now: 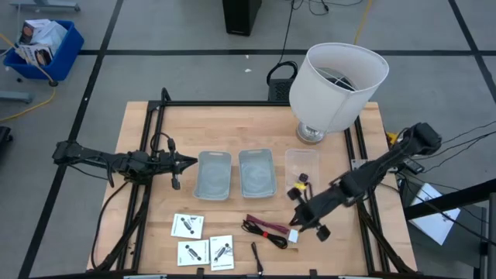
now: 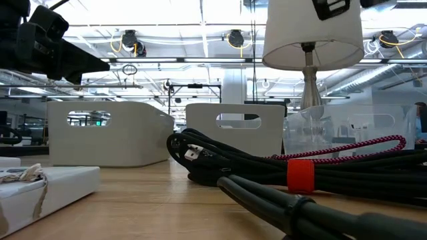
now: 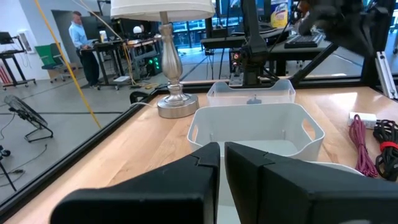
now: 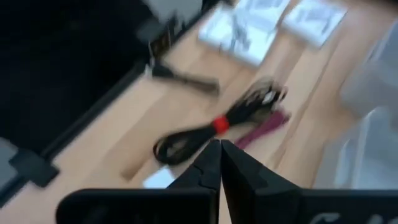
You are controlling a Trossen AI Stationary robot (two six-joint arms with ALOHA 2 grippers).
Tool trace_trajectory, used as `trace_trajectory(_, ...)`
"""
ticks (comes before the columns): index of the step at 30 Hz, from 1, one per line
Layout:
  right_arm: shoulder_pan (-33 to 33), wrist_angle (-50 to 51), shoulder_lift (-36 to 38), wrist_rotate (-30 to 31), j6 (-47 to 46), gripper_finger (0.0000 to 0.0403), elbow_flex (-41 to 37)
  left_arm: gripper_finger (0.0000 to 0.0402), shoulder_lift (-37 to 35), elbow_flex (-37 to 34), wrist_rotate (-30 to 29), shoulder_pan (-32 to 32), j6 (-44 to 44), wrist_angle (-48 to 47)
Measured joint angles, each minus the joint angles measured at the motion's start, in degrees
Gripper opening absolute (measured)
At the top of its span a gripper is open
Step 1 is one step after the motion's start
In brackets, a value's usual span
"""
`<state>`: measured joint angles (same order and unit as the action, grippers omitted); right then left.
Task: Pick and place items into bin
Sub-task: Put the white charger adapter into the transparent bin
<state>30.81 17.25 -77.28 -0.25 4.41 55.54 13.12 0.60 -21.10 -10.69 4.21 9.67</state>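
Observation:
The black-and-red cable bundle [image 1: 266, 230] lies flat on the table near its near edge, large in the low view [image 2: 300, 175]. Three white cards [image 1: 186, 225] [image 1: 194, 252] [image 1: 222, 252] lie left of it, and the thin dark stick [image 1: 256, 256] lies beside them. A tiny white block [image 1: 294, 236] rests by the cable's right end. My right gripper [image 1: 299, 218] hangs shut just right of the cable, which shows under it in the right wrist view [image 4: 217, 127]. My left gripper [image 1: 184, 163] is shut and waits by the left bin [image 1: 215, 174].
Two grey-white bins [image 1: 256, 172] and a clear bin [image 1: 302, 164] stand in a row mid-table. The large white lampshade [image 1: 339, 76] on its metal base stands behind the clear bin. A dark frame rail [image 1: 147, 178] runs along the table's left side. A person stands far off in the room.

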Motion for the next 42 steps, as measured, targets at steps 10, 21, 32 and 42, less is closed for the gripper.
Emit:
trace_trajectory(10, 3.13, 4.42, -9.88, -3.05, -4.39, 0.0074, 2.26, 0.0033, 0.01, 0.0, 0.01, 0.01, 0.0, -0.13)
trace_trajectory(21, 4.41, 0.83, -11.78, 1.58, 1.04, 0.0218, 2.26, 0.0033, 0.01, 0.0, 0.02, -0.01, 0.0, -0.04)
trace_trajectory(32, 5.31, 2.64, -16.11, -1.51, 9.15, 0.022, 2.26, 0.0033, -0.01, 0.0, 0.01, 0.01, 0.0, -0.13)
trace_trajectory(42, 5.31, 1.41, -21.26, -2.93, 11.92, 0.0215, 2.26, 0.0033, 0.0, 0.0, 0.0, 0.0, 0.0, -0.1)
